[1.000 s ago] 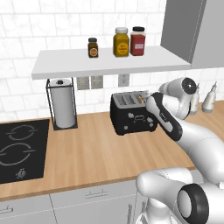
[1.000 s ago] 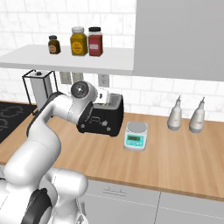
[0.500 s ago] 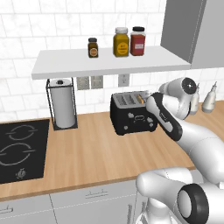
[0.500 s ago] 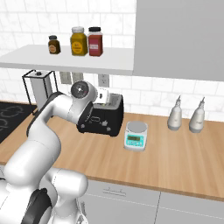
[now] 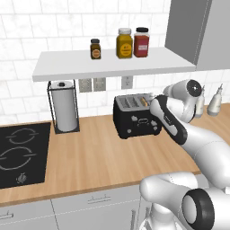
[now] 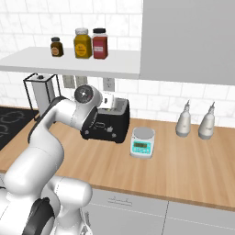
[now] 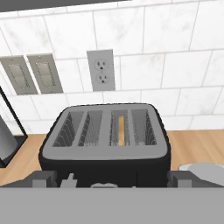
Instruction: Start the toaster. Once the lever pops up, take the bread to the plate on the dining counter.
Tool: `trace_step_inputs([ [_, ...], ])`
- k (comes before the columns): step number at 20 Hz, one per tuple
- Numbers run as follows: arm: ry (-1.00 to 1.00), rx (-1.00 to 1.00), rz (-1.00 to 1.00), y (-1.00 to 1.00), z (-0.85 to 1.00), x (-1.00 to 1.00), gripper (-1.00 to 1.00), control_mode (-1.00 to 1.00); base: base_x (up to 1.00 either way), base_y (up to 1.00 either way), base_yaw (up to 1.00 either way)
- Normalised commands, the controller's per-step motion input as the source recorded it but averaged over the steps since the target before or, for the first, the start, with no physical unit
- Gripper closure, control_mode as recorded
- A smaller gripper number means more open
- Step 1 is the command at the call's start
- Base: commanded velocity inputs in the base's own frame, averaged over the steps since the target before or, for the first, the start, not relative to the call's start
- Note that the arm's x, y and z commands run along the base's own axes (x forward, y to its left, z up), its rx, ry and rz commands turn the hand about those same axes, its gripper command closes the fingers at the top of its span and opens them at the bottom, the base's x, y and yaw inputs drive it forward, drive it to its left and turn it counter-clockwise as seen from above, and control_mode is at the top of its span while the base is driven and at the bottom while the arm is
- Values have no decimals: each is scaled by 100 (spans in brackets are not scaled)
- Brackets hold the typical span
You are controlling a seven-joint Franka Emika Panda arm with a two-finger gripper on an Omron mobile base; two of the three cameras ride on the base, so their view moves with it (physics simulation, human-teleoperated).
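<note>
The black toaster [image 5: 136, 119] stands on the wooden worktop against the tiled wall, and its front faces the right base view [image 6: 107, 125]. From the hand view I look down on its four slots [image 7: 105, 136]. The bread [image 7: 121, 130], a thin tan slice on edge, sits sunk in the third slot from the left. My gripper [image 7: 111, 180] hangs just above and in front of the toaster's front edge, open, with one fingertip at each front corner and nothing between them. The plate and the dining counter are out of view.
A paper towel holder [image 5: 65, 110] and a black cooktop [image 5: 18, 152] lie left of the toaster. A small kitchen scale [image 6: 142, 142] and two pale bottles [image 6: 183, 122] stand to its right. Jars [image 5: 124, 43] sit on the shelf overhead. Wall outlet [image 7: 101, 70] behind.
</note>
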Motion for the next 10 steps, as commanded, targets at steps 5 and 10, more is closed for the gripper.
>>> trace_step_inputs([
  [5, 0, 0, 0, 0, 0, 0, -100, -100, 0, 0, 0],
  [10, 0, 0, 0, 0, 0, 0, -100, -100, 0, 0, 0],
])
